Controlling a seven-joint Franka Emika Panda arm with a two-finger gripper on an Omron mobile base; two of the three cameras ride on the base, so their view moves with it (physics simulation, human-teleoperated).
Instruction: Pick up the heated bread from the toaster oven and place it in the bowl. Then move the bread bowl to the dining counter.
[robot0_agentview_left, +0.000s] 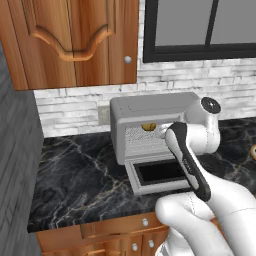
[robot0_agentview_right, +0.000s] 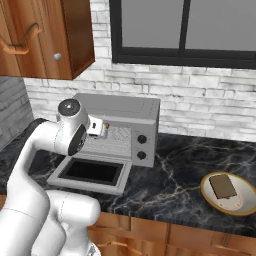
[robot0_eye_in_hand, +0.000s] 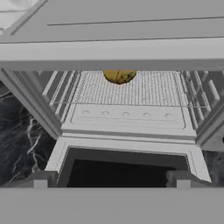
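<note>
Progress: the toaster oven (robot0_agentview_left: 150, 127) stands with its door (robot0_eye_in_hand: 127, 164) dropped open, and the heated bread (robot0_eye_in_hand: 119, 75) sits far back on the wire rack (robot0_eye_in_hand: 131, 89), not yet lifted.
Left to do: by these pictures, the pick, the drop into the bowl (robot0_agentview_right: 230, 194) at near right, and the carry to the dining counter.
Bowl: holds a flat dark square piece (robot0_agentview_right: 223, 186), well apart from the oven.
Claw: the gripper (robot0_eye_in_hand: 111, 180) hangs before the oven mouth, jaws spread wide, empty, touching nothing.

The boxy grey metal toaster oven (robot0_agentview_right: 120, 131) stands on the black marble counter (robot0_agentview_right: 185, 165), its door (robot0_eye_in_hand: 127, 168) dropped open below both fingertips (robot0_eye_in_hand: 40, 180). The small rounded golden-brown bread (robot0_eye_in_hand: 119, 76) lies on the wire rack (robot0_eye_in_hand: 135, 89), well beyond the fingertips. The shallow gold-rimmed bowl (robot0_agentview_right: 248, 208) sits to the oven's right, holding a flat dark square piece (robot0_agentview_right: 223, 186).
</note>
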